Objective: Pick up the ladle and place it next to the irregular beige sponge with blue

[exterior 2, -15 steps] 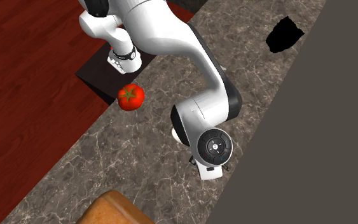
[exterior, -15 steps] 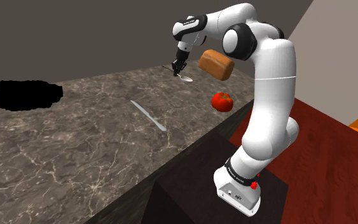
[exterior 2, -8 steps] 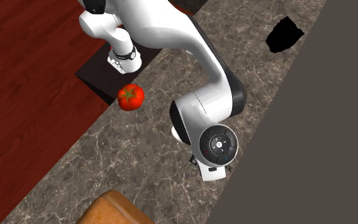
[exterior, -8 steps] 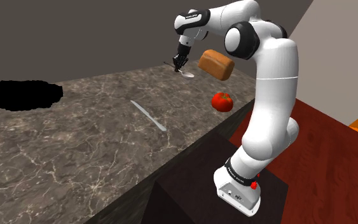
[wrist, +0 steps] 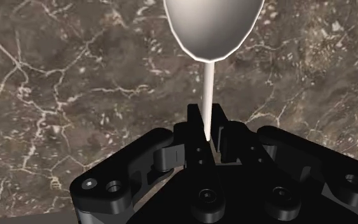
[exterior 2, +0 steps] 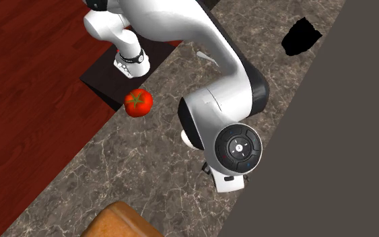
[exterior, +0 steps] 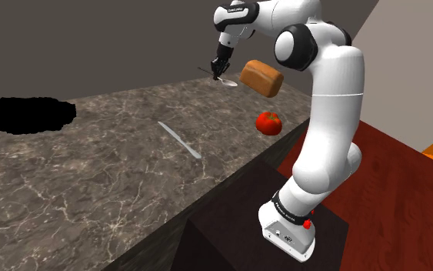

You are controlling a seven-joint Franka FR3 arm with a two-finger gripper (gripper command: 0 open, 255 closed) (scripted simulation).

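**Shoulder view.** The white arm [exterior: 326, 115] rises from its stand [exterior: 234, 231] and bends over the far end of the dark, veined bench [exterior: 91, 177]. The claw [exterior: 219, 68] points downward and grips the thin handle of the pale ladle [exterior: 228, 81]. The ladle's bowl sits just below the fingertips, near the bench's back edge. Whether the bowl clears the surface cannot be told here. A brown loaf-shaped block [exterior: 261, 77] lies just to the right of the ladle, with a red tomato [exterior: 268, 122] nearer the camera. A slim grey knife [exterior: 180, 140] lies mid-bench, and a black area [exterior: 32, 115] marks the bench at the left.

**Second exterior view.** Seen from above, the arm's wrist covers the spot where the claw works. The tomato [exterior 2: 139, 102] sits near the bench edge, the brown block [exterior 2: 120, 222] at the bottom, and the black area [exterior 2: 301, 36] at the upper right.

**Wrist view.** The claw [wrist: 207, 130] is narrowed onto the ladle [wrist: 212, 25], with both fingers [wrist: 195, 124] pressing the handle. The bowl extends beyond them over the bench [wrist: 56, 95].
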